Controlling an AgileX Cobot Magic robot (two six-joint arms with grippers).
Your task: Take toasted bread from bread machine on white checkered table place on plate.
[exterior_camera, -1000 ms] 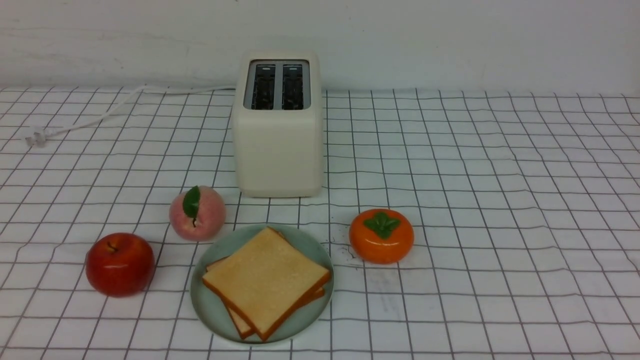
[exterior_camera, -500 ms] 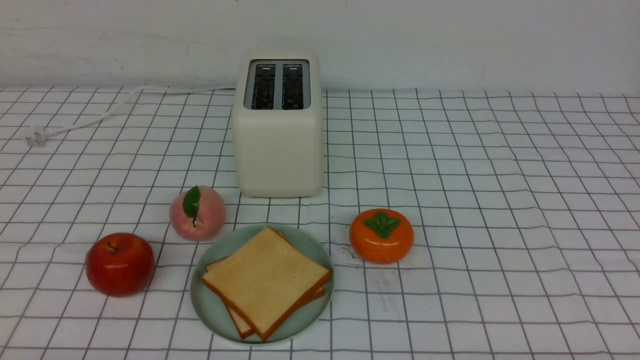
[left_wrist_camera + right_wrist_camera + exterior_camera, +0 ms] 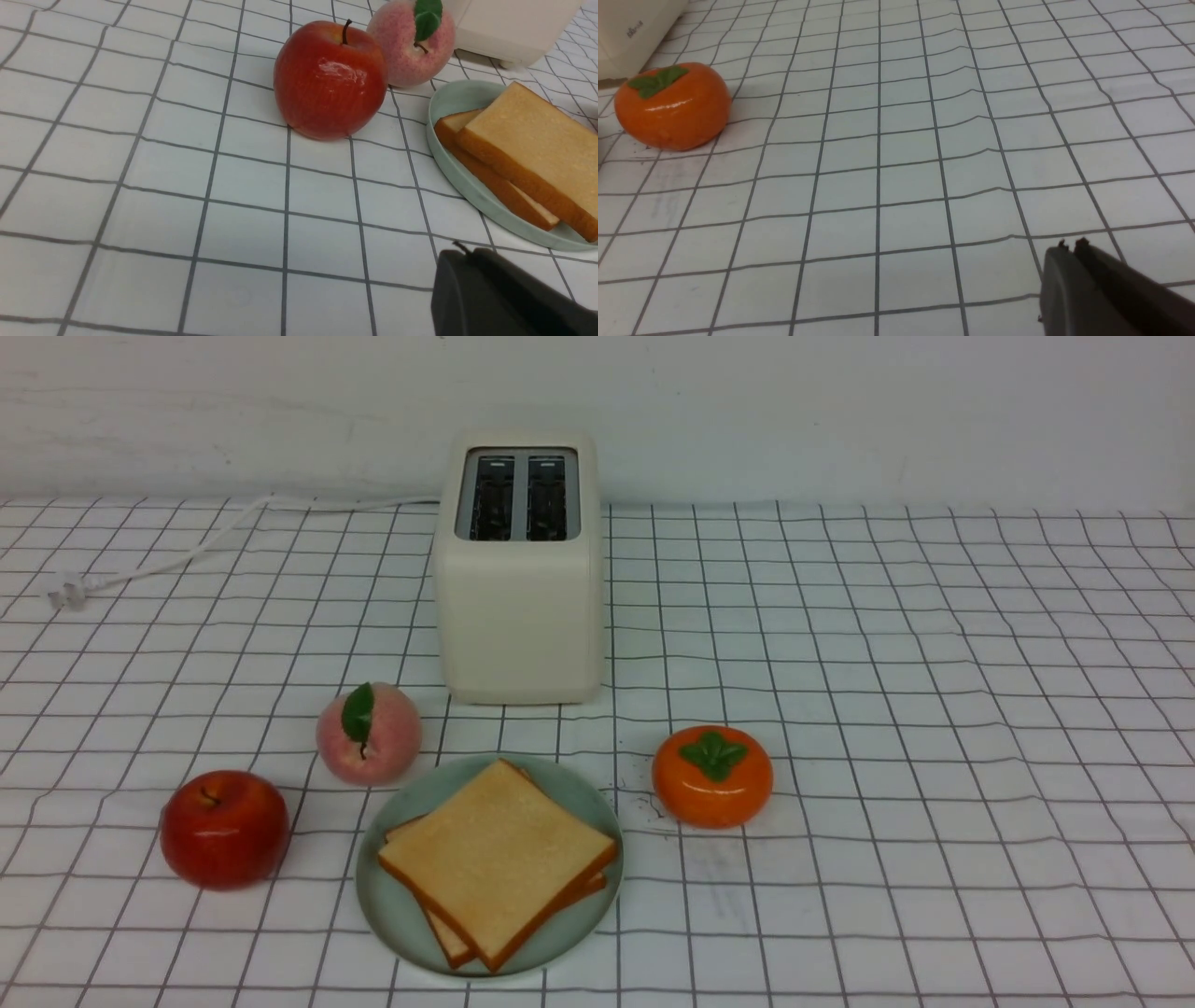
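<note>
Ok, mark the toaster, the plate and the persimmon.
bread machine (image 3: 519, 616): front view, front wall.
plate (image 3: 385, 903): front view, bare rim left of the toast.
persimmon (image 3: 711, 793): front view, orange body.

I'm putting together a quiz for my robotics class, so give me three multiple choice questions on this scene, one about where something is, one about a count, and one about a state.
1. Where does the persimmon sit, seen from the front?
A. Right of the plate
B. Behind the toaster
C. On the plate

2. How many toast slices are on the plate?
A. One
B. Two
C. Three

3. What state are the toaster's slots in?
A. Both hold bread
B. One holds bread
C. Both empty

Answers:
1. A, the front view shows the persimmon on the checkered cloth beside the plate's right rim.
2. B, the left wrist view shows one slice stacked askew on another.
3. C, only dark slot interiors show, with no bread rising from them.
</note>
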